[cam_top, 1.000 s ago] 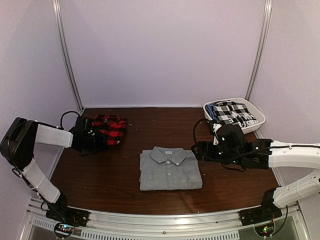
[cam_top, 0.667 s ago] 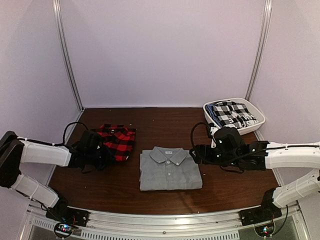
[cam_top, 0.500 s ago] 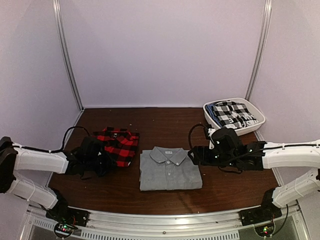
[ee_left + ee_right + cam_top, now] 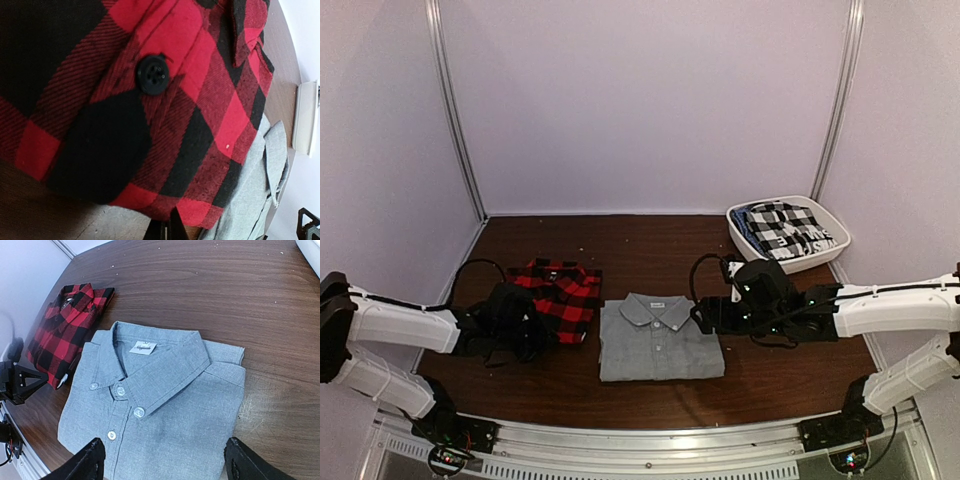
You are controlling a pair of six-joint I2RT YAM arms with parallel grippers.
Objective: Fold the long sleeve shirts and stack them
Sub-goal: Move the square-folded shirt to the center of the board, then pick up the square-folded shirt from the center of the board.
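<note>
Seems to clamp the plaid shirt [image 4: 565, 290] by its near-left edge in the left pincer [image 4: 530, 330], just left of the grey shirt [image 4: 660, 345] at mid-bench [image 4: 650, 250], grey's long axis left-to-right, with the right pincer [image 4: 165, 465] spread wide and empty over grey's right side, so likely calls for opening the left pincer to let go of the plaid shirt where it lies.

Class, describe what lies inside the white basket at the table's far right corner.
The white basket holds bunched black-and-white checked cloth, with a blue piece beside it. Whatever lies beneath them is covered.
</note>
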